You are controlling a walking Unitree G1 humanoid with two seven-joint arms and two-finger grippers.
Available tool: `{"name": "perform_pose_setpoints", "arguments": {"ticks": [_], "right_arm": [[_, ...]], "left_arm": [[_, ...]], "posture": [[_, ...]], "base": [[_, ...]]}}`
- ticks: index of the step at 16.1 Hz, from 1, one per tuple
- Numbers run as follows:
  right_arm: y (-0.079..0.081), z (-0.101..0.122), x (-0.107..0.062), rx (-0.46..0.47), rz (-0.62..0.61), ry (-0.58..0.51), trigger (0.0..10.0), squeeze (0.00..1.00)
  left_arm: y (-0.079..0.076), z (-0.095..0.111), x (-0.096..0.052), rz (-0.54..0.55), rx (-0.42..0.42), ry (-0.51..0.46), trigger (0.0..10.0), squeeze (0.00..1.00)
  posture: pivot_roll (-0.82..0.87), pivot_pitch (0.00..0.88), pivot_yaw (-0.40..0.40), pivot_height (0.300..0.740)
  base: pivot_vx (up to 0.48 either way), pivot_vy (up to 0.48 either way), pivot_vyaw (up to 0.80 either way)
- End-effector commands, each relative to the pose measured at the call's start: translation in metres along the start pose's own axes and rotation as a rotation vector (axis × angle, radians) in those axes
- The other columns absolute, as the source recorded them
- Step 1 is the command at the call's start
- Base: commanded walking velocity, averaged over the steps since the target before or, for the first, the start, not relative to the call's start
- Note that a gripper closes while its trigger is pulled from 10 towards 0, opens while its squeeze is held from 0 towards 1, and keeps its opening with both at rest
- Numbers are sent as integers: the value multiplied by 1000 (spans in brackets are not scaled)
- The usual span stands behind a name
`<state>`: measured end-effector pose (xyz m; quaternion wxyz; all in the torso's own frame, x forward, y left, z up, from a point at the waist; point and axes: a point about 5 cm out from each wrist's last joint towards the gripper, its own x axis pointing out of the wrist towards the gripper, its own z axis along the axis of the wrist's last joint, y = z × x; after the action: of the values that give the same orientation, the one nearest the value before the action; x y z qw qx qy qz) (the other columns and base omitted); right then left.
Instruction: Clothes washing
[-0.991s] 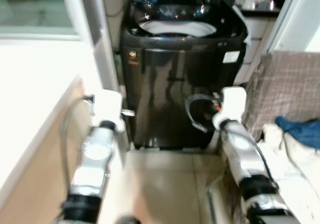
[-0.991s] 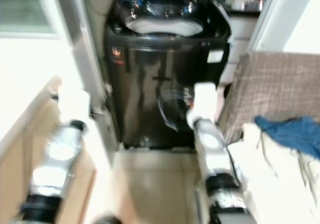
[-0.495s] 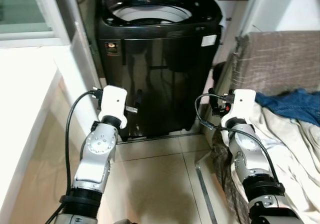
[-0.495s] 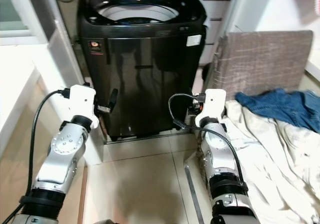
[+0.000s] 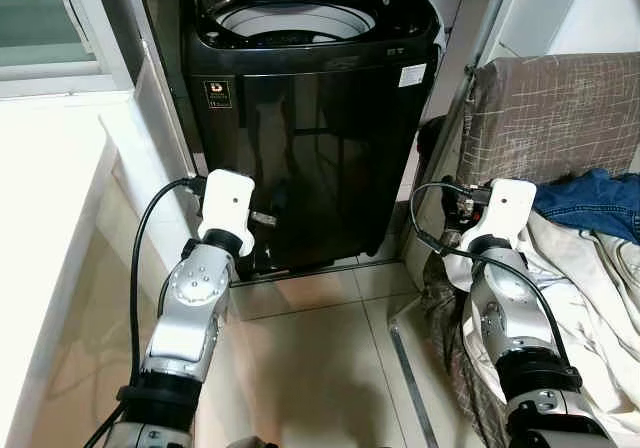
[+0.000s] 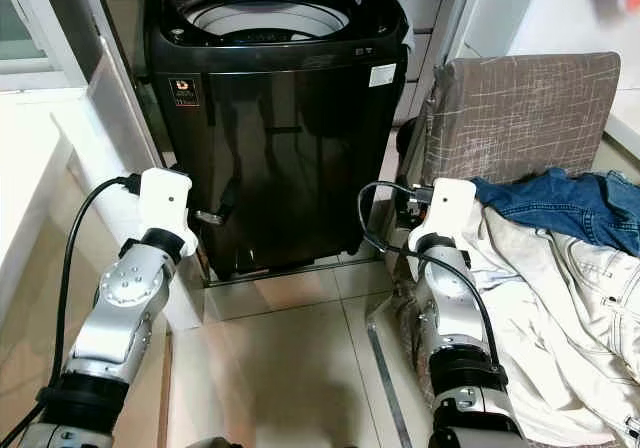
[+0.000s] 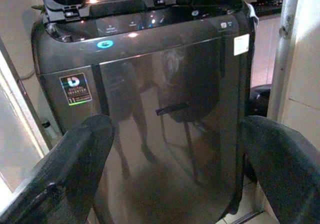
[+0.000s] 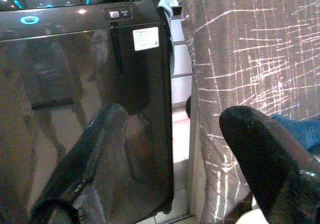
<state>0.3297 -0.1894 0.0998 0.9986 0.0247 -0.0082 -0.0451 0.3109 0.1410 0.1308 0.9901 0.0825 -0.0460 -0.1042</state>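
A black top-loading washing machine (image 5: 300, 138) stands straight ahead with its lid up and its white drum opening (image 5: 290, 20) showing. To my right, blue jeans (image 5: 595, 200) and pale clothes (image 5: 590, 288) lie heaped on a seat. Both arms are raised in front of me. My left gripper (image 7: 177, 134) is open and empty, pointing at the washer's glossy front from a short way off. My right gripper (image 8: 175, 119) is also open and empty, aimed at the gap between the washer's right side and the seat's back.
A brown woven seat back (image 5: 555, 113) stands close to the right of the washer. A white ledge and wall (image 5: 50, 198) run along my left. Beige floor tiles (image 5: 320, 368) lie between me and the washer, with a metal floor track (image 5: 405, 373) at the right.
The view was blurred a second ago and is now sharp; the camera has shifted, so the washer sits a little further left. Both arms are still raised but have moved a short way.
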Motion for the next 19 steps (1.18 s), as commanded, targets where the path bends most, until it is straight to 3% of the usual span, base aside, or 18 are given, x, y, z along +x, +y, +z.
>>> {"name": "perform_pose_setpoints", "arguments": {"ticks": [1,5,6,7,13,17,18,19], "right_arm": [[-3,-4,-3,-5,-13,15,10000,1000],[-2,-5,-5,-5,-9,6,10000,1000],[-2,-4,-6,-13,-10,0,10000,1000],[-3,-3,-6,-19,-10,-6,10000,1000],[-4,0,-10,-29,-8,-50,10000,1000],[-8,-2,-10,-70,-50,-26,10000,1000],[-8,-3,-9,-73,-62,-4,10000,812],[-10,-7,-8,-107,-78,33,10000,0]], "left_arm": [[-2,2,3,-31,18,-8,10000,0],[-8,4,3,-76,2,-23,10000,0],[-11,4,2,-109,-41,-36,10000,718],[-14,5,1,-154,-66,-50,10000,1000],[-19,4,1,-196,-62,-42,10000,1000],[-21,3,1,-213,-82,-30,10000,1000],[-22,2,1,-215,-55,-17,10000,1000],[-20,2,2,-205,-47,-17,10000,0]], "posture": [[-133,0,-4,740],[-144,0,7,740],[-148,0,7,740],[-152,0,8,740],[-159,0,8,740],[-160,0,12,740],[-160,0,15,740],[-159,0,16,740]], "base": [[0,0,-500],[0,0,-589],[0,0,-581],[0,0,-581],[0,0,-627],[0,0,0],[0,0,0],[0,0,0]]}}
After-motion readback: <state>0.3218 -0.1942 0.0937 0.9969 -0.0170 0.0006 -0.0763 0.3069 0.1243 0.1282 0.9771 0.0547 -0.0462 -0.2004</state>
